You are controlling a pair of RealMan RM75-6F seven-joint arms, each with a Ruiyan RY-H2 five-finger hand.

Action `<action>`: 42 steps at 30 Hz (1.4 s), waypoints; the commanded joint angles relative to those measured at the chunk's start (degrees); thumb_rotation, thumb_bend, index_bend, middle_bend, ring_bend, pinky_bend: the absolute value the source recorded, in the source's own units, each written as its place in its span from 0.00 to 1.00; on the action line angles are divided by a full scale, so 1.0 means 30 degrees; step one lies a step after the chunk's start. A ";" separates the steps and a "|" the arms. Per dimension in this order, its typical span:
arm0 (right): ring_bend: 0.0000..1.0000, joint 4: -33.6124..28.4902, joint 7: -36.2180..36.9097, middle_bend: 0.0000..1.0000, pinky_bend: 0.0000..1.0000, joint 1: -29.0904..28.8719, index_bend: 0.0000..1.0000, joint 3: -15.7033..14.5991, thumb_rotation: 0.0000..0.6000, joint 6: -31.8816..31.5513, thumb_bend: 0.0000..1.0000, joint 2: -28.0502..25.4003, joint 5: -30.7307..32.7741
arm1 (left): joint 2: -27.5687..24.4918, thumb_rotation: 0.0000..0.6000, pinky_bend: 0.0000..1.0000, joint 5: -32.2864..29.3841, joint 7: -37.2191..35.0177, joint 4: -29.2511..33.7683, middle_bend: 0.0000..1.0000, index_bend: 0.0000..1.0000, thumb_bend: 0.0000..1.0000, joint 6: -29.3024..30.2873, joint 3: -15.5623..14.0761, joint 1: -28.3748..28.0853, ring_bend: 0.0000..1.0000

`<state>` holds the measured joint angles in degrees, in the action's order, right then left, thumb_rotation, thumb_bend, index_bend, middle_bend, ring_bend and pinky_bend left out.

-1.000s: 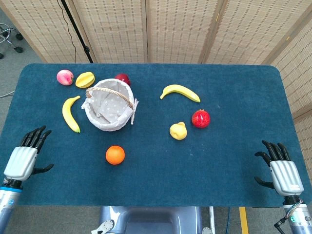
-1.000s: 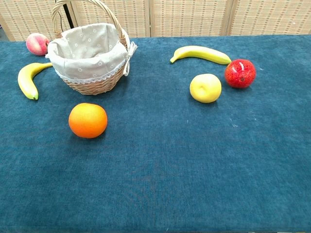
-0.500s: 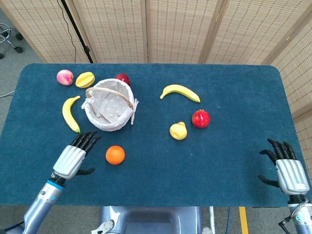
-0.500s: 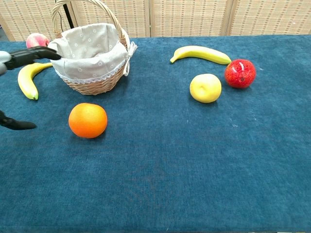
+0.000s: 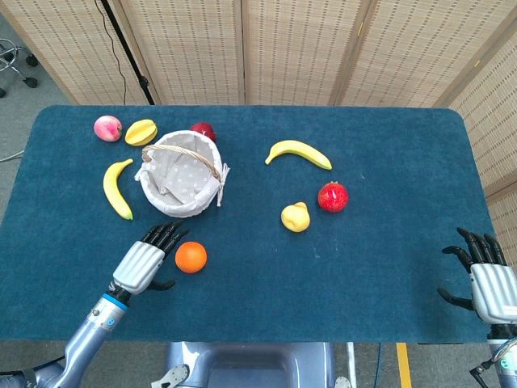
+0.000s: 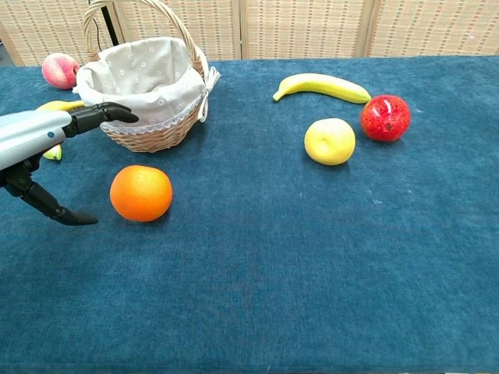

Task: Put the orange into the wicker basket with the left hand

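While left hand (image 5: 145, 263) sits spread wide, empty, just beside orange (image 5: 191, 257), a glancing close risks rolling it away.

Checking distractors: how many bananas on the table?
2. One banana lies left of the wicker basket; the other banana lies right of it, behind the pomegranate. None seems hidden.

On the blue table (image 5: 388, 267) a peach (image 5: 107, 128), a starfruit (image 5: 140, 132) and a dark red apple (image 5: 203, 130) sit along the far side, with one banana (image 5: 117, 188) at the left (slightly curved); another banana (image 5: 299, 152), a pomegranate (image 5: 333, 196) and a yellow pear (image 5: 296, 217) lie to the right
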<state>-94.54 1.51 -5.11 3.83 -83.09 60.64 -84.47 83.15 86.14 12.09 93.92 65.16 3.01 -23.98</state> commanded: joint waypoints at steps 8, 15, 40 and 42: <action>0.09 -0.0167 -0.0106 0.08 0.03 0.0046 0.32 -0.0043 1.00 -0.0149 0.16 -0.0028 -0.0232 | 0.1523 1.00 0.09 -0.0158 -0.1337 -0.2524 0.02 0.10 0.00 -0.0850 -0.0098 -0.0776 0.04; 0.09 -0.0217 -0.0130 0.08 0.03 0.0081 0.32 -0.0087 1.00 -0.0237 0.16 -0.0055 -0.0395 | 0.2467 1.00 0.09 -0.0312 -0.2133 -0.4001 0.03 0.11 0.00 -0.1530 -0.0008 -0.1390 0.05; 0.09 -0.0143 0.0581 0.08 0.03 0.0075 0.32 -0.0136 1.00 -0.0146 0.16 -0.0236 -0.0553 | 0.3967 1.00 0.57 0.0576 -0.1745 -0.5516 0.61 0.70 0.23 0.2262 0.0623 -0.1052 0.56; 0.09 -0.0104 0.0589 0.08 0.03 0.0069 0.32 -0.0113 1.00 -0.0100 0.16 -0.0227 -0.0463 | 0.2890 1.00 0.57 0.0879 -0.1221 -0.4093 0.61 0.70 0.23 0.3224 0.0852 -0.0778 0.56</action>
<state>-94.89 3.28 -4.90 3.47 -83.43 59.95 -85.91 95.33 87.96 6.59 77.33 71.89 4.76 -27.22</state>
